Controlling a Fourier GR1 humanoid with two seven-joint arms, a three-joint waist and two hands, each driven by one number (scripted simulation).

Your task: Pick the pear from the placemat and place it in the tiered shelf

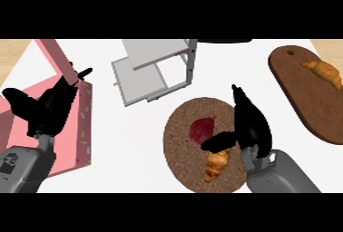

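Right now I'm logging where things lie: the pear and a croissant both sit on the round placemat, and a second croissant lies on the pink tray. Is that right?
Not quite. The second croissant lies on the wooden cutting board, not on the pink tray, as the head view shows. The pear and a croissant do sit on the round placemat.

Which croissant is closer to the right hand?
The croissant on the round placemat, just under the right hand; the other croissant lies on the wooden board.

Kitchen setting: white counter (134, 131) with wood edging at upper corners, oval brown wooden cutting board (301, 99) upper right bearing a golden croissant (324, 72).
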